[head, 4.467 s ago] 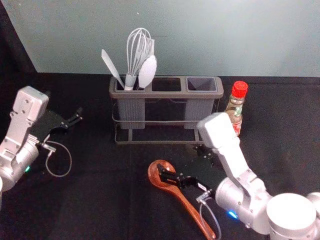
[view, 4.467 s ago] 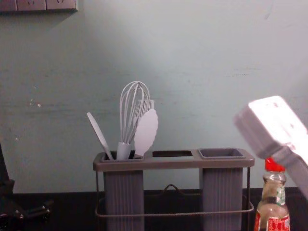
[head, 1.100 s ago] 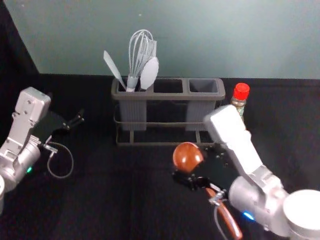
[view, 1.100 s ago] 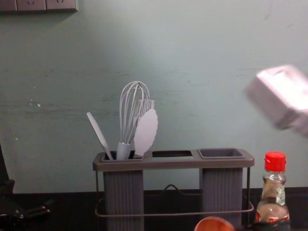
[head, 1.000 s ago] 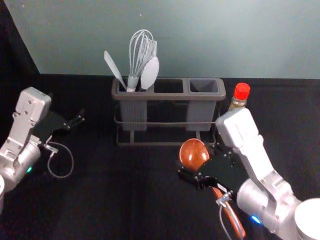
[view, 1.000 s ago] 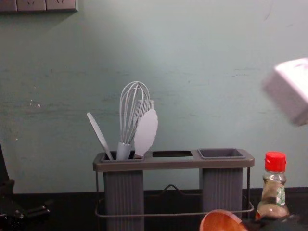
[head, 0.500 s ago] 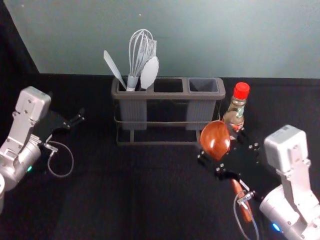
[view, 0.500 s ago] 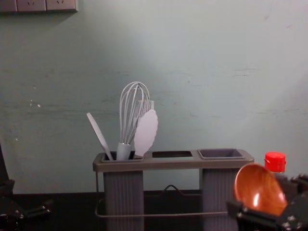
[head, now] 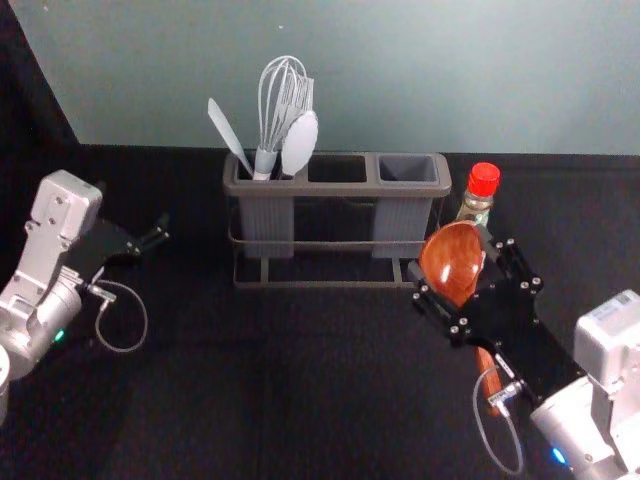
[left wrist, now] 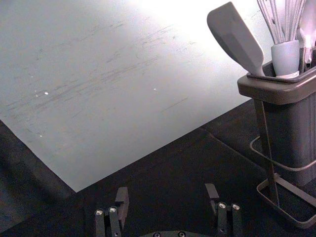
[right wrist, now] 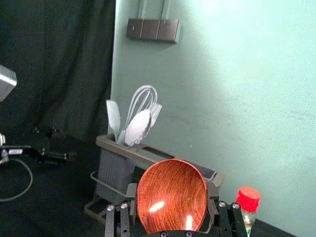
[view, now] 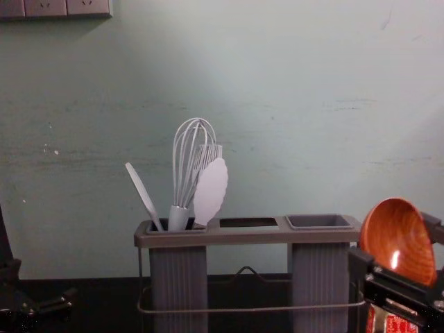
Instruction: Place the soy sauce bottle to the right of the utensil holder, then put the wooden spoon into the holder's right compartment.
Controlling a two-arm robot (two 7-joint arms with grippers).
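- Holder (head: 335,190): upright; its left compartment carries the whisk (head: 264,163), the spatula (head: 229,137) and a white utensil (head: 299,145), heads up.
- Right gripper (head: 453,257): in front of the holder, off its right end — its fingers pinch the spoon's bowl from both sides.
- Spoon (head: 451,272): outside the holder, in front of its right end, raised and tilted, bowl uppermost, handle slanting down towards the robot.
- Bottle (head: 484,181): upright just to the right of the holder, red cap on, partly hidden behind the spoon and right gripper.
- Left gripper (head: 158,236): parked well to the left of the holder — fingers spread, nothing between them.
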